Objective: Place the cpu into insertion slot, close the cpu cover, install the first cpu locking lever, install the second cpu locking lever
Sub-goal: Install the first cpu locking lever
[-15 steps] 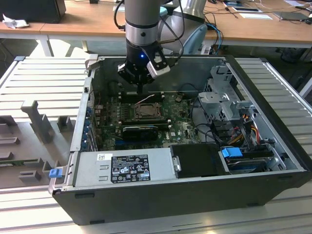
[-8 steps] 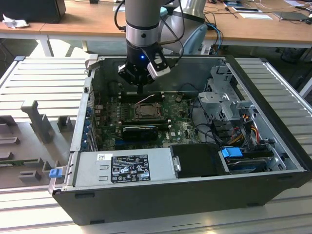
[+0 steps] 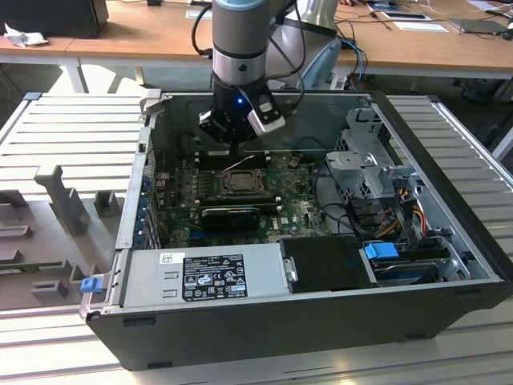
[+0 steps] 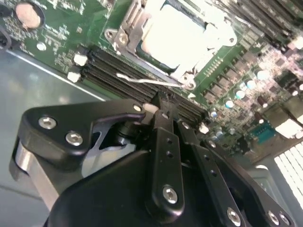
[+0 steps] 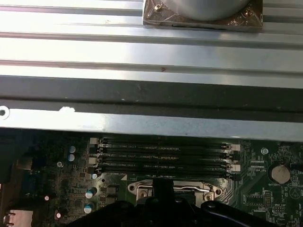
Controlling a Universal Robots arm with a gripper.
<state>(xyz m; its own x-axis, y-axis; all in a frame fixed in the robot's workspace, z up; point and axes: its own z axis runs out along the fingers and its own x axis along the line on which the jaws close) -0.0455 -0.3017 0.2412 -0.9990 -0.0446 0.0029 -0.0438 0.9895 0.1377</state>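
Exterior view: the end effector [image 3: 232,132] hangs inside the open case just above the insertion slot [image 3: 239,183]; can't tell if it's open or closed.

Second wrist view: cpu [image 4: 177,35] looks seated, cover [image 4: 131,23] down around it; a thin locking lever [image 4: 151,82] sits just beside the memory slots [image 4: 123,78], so I'd guess a slip could scrape them.

First wrist view: case wall [image 5: 151,90] crowds that side.

Pincer [image 3: 232,144] above insertion slot [image 3: 240,183] (open case) — green board

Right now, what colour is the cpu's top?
Pale silvery-grey; the cpu shows best in the second wrist view.
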